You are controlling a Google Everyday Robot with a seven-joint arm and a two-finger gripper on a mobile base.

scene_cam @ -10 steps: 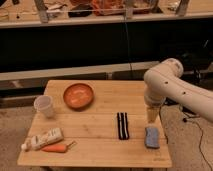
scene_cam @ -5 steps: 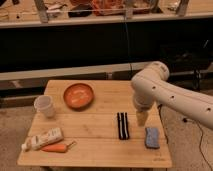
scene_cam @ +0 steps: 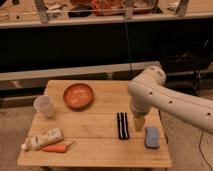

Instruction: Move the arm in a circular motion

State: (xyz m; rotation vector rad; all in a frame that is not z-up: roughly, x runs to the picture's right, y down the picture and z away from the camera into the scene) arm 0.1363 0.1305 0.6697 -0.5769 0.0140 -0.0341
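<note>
The cream-white arm (scene_cam: 170,100) comes in from the right edge and bends at a rounded elbow over the right side of the wooden table (scene_cam: 95,142). It ends in a narrow yellowish tip, the gripper (scene_cam: 138,123), which points down over the table. The tip hangs just right of a black striped bar (scene_cam: 122,125) and just left of a blue sponge (scene_cam: 152,136). The gripper holds nothing that I can see.
An orange bowl (scene_cam: 78,95) sits at the table's back left. A white cup (scene_cam: 44,106) stands at the left. A white tube (scene_cam: 42,139) and an orange carrot (scene_cam: 56,147) lie at the front left. A dark shelf runs behind the table.
The arm has swung left over the table: its elbow and tip went from the right edge toward the black bar, and the tip now hangs between the bar and the sponge.
</note>
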